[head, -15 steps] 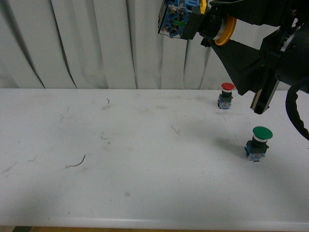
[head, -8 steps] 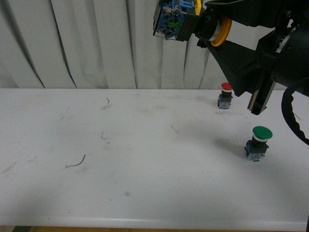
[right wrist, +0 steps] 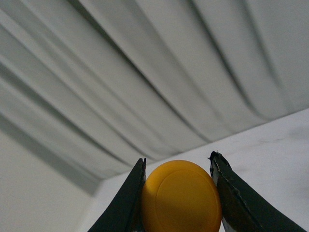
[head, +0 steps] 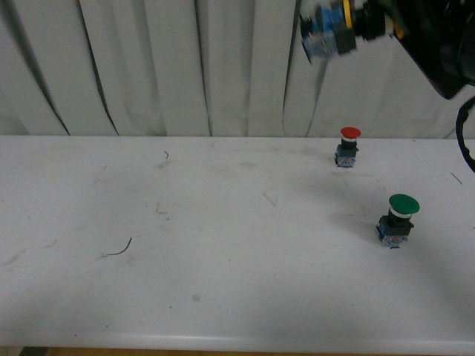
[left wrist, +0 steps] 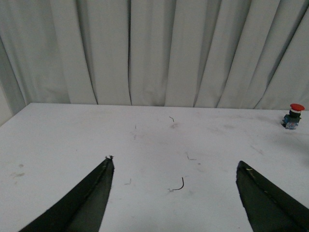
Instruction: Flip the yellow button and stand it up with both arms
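The yellow button [head: 330,31] hangs high above the table at the top right of the front view, blurred, lying sideways with its blue-grey block pointing left. My right gripper [right wrist: 177,166] is shut on it; in the right wrist view its round yellow cap [right wrist: 181,197] fills the gap between both black fingers. The right arm [head: 438,44] shows only at the top right corner. My left gripper [left wrist: 175,164] is open, held back at the near side of the white table [left wrist: 72,140] with nothing between its fingers; it does not show in the front view.
A red-capped button [head: 347,145] stands at the back right of the table [head: 223,282], also seen as a small red-capped button [left wrist: 292,116] from the left wrist. A larger green-capped button [head: 397,219] stands nearer on the right. White curtains hang behind. A thin wire scrap [head: 119,248] lies left.
The right arm has swung up and to the right, carrying the yellow button from the top centre toward the top right; much less of the arm shows now.
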`<control>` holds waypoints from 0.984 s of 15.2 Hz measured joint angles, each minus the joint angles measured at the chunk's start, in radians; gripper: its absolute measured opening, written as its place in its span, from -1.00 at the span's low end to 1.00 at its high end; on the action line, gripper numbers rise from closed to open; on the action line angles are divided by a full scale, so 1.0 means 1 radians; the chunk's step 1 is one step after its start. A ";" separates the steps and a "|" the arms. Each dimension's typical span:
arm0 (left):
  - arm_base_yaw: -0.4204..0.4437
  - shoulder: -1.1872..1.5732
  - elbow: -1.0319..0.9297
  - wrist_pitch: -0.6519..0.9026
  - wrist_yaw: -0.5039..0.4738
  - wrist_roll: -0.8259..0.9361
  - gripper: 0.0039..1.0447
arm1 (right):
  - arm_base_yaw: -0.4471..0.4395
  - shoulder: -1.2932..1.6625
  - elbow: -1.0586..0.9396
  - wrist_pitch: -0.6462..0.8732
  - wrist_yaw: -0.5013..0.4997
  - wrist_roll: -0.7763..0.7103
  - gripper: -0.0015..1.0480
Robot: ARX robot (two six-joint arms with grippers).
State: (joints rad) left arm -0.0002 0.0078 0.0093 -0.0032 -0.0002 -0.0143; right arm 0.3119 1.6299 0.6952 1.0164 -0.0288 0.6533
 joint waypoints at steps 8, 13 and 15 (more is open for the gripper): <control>0.000 0.000 0.000 0.000 0.000 0.001 0.88 | -0.129 0.086 0.117 -0.068 0.320 -0.759 -0.32; 0.000 0.000 0.000 0.000 0.000 0.001 0.88 | -0.202 0.266 0.327 -0.260 0.317 -0.797 -0.32; 0.000 0.000 0.000 0.000 0.000 0.000 0.88 | -0.209 0.351 0.422 -0.394 0.316 -0.777 -0.32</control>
State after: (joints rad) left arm -0.0002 0.0078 0.0093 -0.0032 -0.0002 -0.0139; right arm 0.1032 1.9812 1.1172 0.6220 0.2874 -0.1238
